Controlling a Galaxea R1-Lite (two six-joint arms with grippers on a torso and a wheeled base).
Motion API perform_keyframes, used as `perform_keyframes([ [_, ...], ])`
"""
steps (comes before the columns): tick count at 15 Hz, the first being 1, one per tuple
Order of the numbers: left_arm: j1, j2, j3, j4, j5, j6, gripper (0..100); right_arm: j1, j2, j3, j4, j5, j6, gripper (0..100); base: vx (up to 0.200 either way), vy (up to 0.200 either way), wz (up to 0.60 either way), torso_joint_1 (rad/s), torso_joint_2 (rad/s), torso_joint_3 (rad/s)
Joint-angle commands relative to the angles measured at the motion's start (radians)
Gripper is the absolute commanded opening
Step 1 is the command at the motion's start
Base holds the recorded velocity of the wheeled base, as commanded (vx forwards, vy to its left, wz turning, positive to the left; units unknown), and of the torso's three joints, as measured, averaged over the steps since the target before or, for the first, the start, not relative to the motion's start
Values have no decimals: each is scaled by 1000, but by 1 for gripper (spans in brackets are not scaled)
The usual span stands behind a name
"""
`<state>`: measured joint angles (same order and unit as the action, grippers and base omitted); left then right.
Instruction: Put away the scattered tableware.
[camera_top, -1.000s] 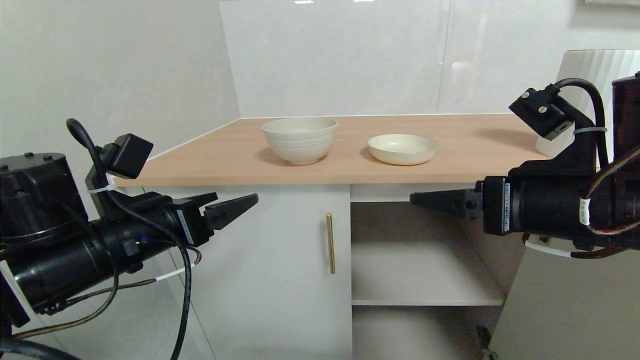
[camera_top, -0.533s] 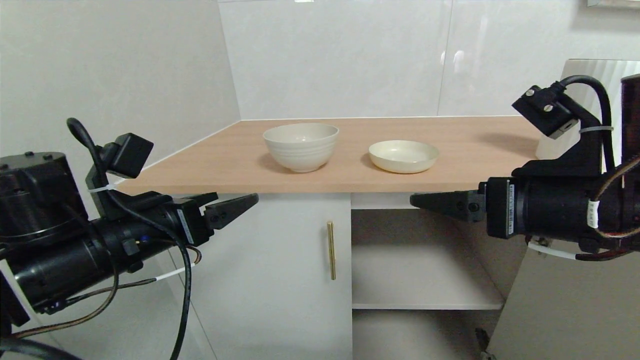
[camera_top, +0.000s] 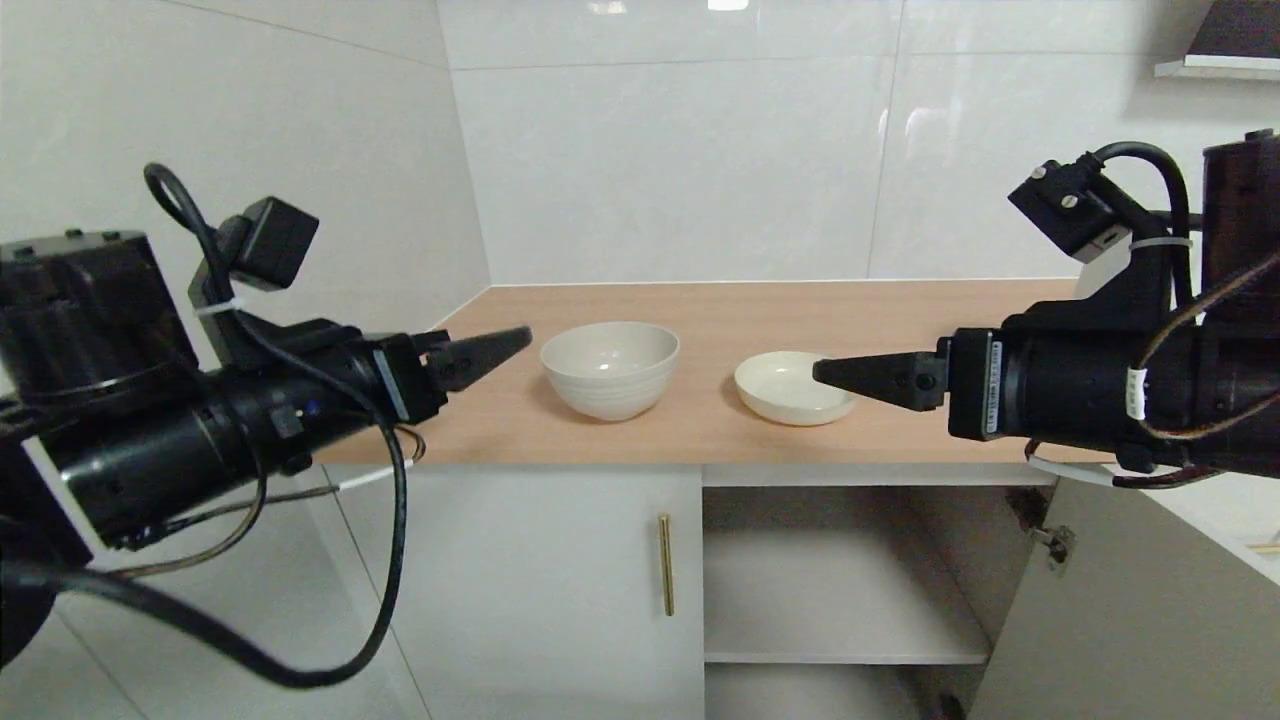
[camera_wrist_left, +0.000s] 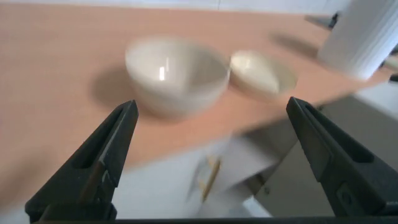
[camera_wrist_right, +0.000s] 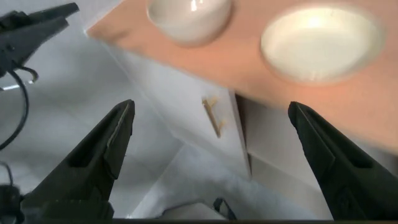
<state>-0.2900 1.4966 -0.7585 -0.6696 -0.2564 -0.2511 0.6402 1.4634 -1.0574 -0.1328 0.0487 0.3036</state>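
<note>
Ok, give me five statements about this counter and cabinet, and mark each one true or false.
1. The bowl and the shallow dish both stand on the wooden counter. True.
2. The left gripper is shut on the bowl. False: it is open, holds nothing and is apart from the bowl.
3. The cabinet has its right compartment open, showing a shelf. True.
4. The shallow dish lies on that shelf. False: it is on the counter.
5. The right gripper holds a spoon. False: it is open and holds nothing.
</note>
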Motion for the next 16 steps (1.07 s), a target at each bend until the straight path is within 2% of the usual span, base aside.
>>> perform_keyframes([
  [1, 2, 109, -203, 131, 12, -14, 100, -42, 78, -41, -22, 2, -1, 100, 0, 0, 0, 119, -295, -168],
  [2, 2, 109, -203, 131, 12, -14, 100, -42, 78, -41, -22, 2, -1, 100, 0, 0, 0, 66, -159, -100],
  [3, -20, 114, -341, 351, 12, -79, 100, -82, 135, -64, -41, 0, -18, 100, 0, 0, 0, 41, -90, -61],
  [4, -21, 109, -354, 435, 5, -109, 100, -93, 167, -101, -34, -12, -20, 100, 0, 0, 0, 22, -51, -36],
  [5, -31, 109, -364, 504, 11, -109, 100, -111, 195, -153, -5, -23, -1, 100, 0, 0, 0, 0, 0, 0],
  [7, -35, 90, -412, 648, 16, -116, 100, -123, 256, -306, 197, -104, 80, 100, 0, 0, 0, 0, 0, 0],
  [8, -37, 88, -424, 665, 17, -126, 100, -125, 275, -343, 243, -124, 104, 100, 0, 0, 0, 0, 0, 0],
  [9, -37, 100, -447, 659, 31, -191, 100, -131, 316, -406, 302, -168, 140, 100, 0, 0, 0, 0, 0, 0],
  [10, -46, 148, -507, 651, 100, -309, 100, -136, 374, -443, 311, -259, 147, 100, 0, 0, 0, 0, 0, 0],
  [11, -70, 194, -555, 657, 184, -359, 100, -148, 419, -467, 309, -336, 147, 100, 0, 0, 0, 0, 0, 0],
  [12, -84, 234, -573, 657, 266, -361, 100, -151, 443, -483, 309, -371, 149, 100, 0, 0, 0, 0, 0, 0],
  [13, -97, 260, -581, 654, 298, -363, 100, -151, 448, -483, 308, -371, 149, 100, 0, 0, 0, 0, 0, 0],
  [15, -106, 278, -585, 654, 304, -363, 100, -151, 449, -483, 308, -371, 149, 100, 0, 0, 0, 0, 0, 0],
  [16, -112, 352, -602, 653, 328, -363, 100, -154, 451, -483, 308, -371, 155, 100, 0, 0, 0, 0, 0, 0],
])
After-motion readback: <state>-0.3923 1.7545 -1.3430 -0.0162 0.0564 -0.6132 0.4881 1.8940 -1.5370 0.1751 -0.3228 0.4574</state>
